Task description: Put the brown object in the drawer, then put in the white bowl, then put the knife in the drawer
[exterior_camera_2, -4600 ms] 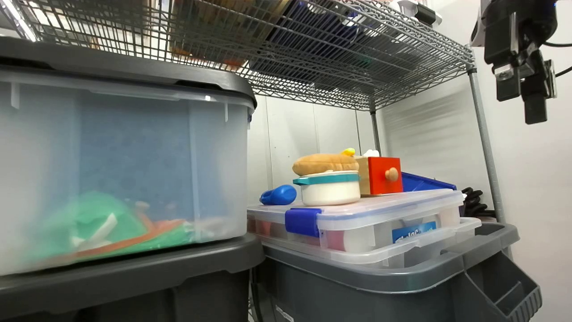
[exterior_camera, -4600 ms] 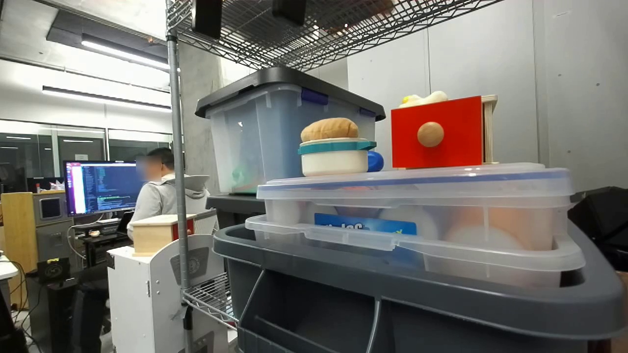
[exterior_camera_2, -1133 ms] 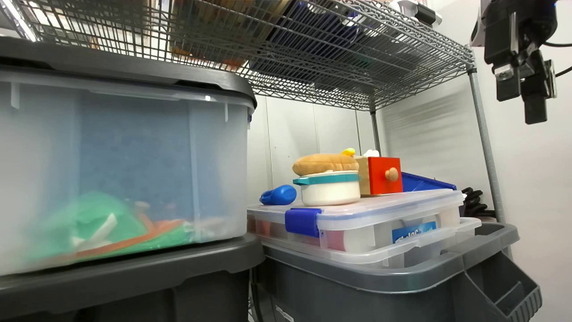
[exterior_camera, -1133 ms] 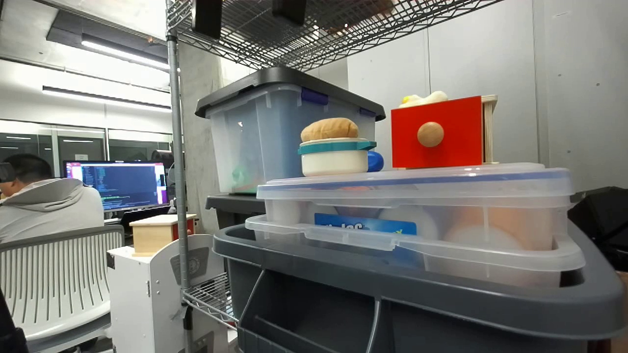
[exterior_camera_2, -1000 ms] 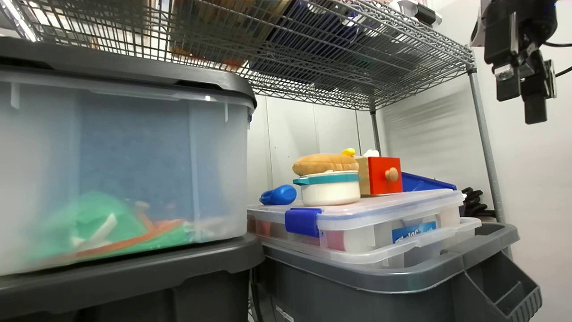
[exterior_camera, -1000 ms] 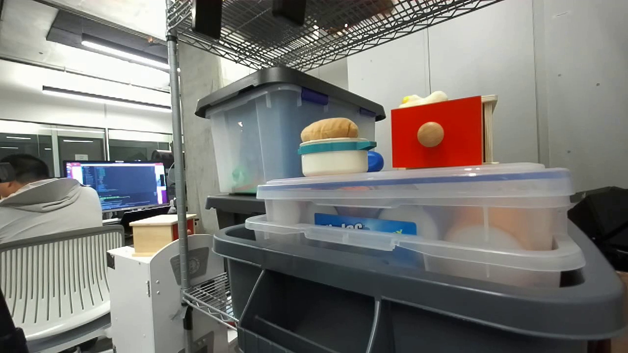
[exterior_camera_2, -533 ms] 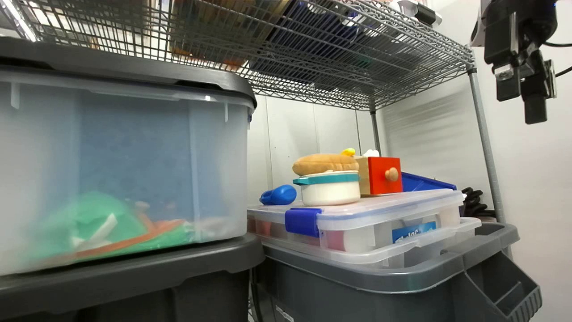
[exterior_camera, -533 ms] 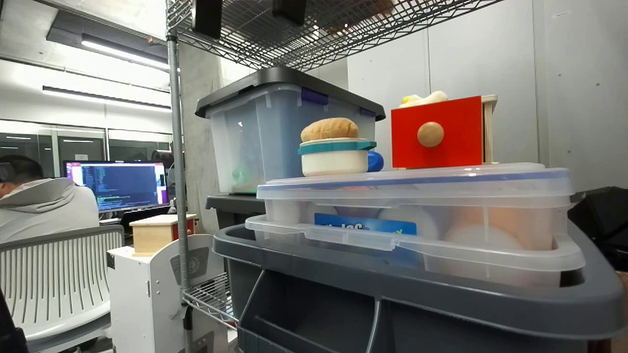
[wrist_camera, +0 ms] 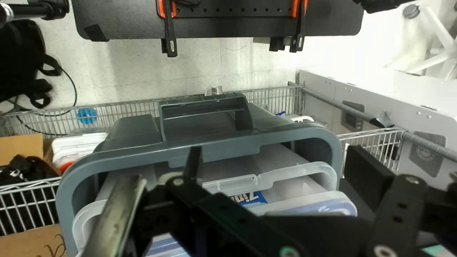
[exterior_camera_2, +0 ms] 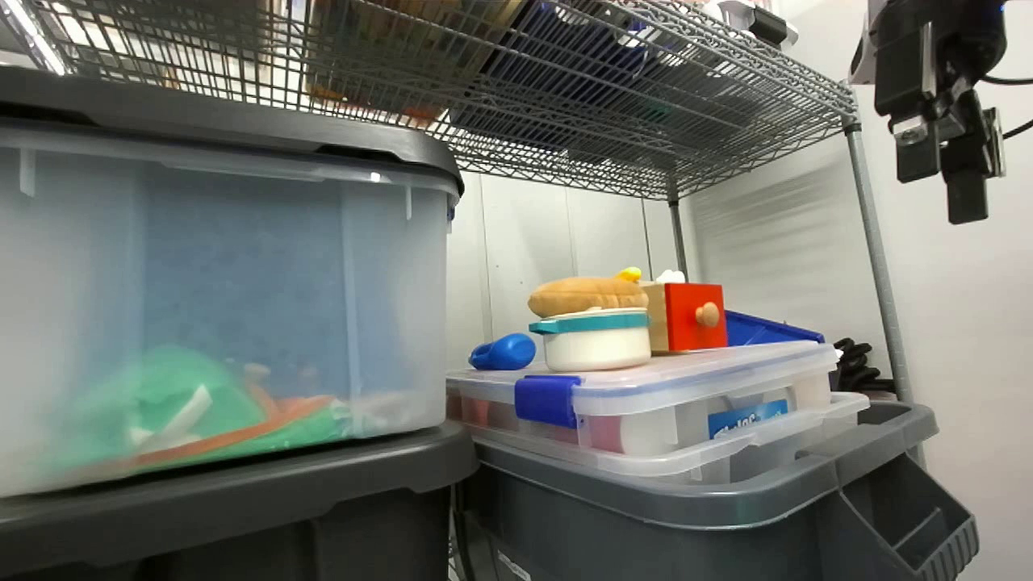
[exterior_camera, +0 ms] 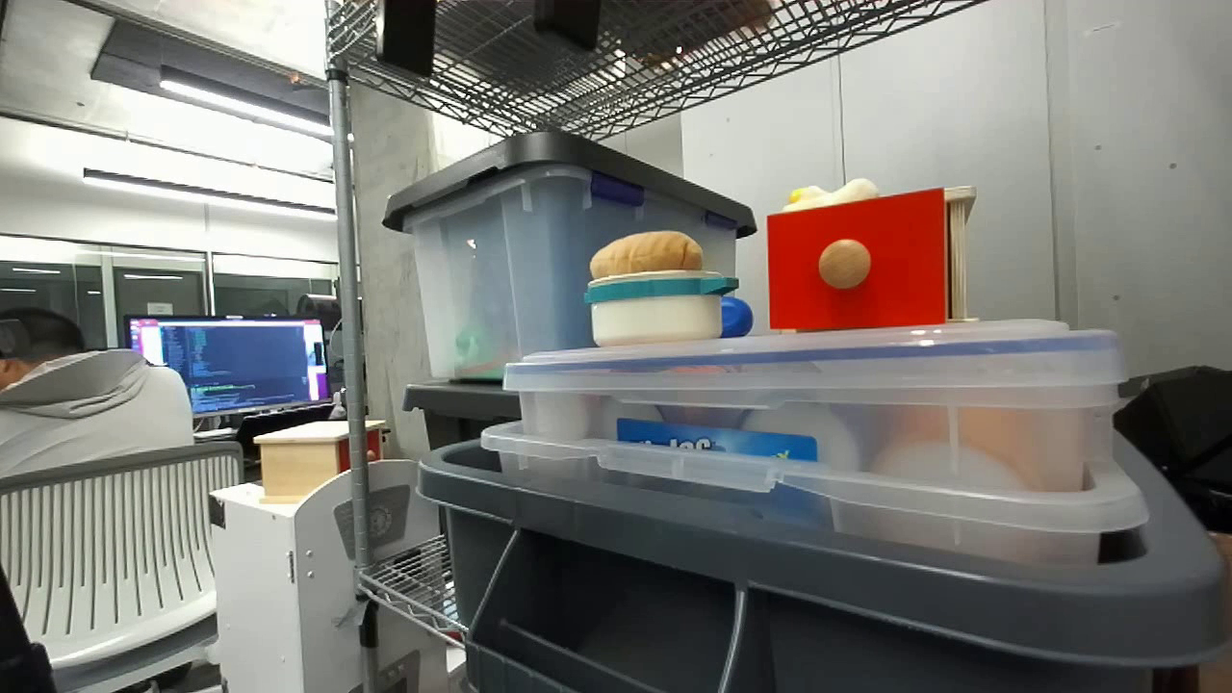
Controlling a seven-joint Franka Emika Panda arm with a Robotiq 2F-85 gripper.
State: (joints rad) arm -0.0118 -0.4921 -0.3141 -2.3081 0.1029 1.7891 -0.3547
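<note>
Wrist view shows the gripper [wrist_camera: 281, 166] spread apart. The brown object [exterior_camera: 647, 254] rests on the white bowl [exterior_camera: 656, 321], near the red drawer [exterior_camera: 900, 260].

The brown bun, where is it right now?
In both exterior views, the brown bun rests on top of the white pot, to the left of the red drawer in the picture.

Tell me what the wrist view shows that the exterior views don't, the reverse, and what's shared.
Only the wrist view: a black board with orange fittings.
Only the exterior views: the bun and the red drawer with its round knob.
Shared: the end effector, jaws apart, plus the flat clear tub with its blue label and the grey bin.
</note>
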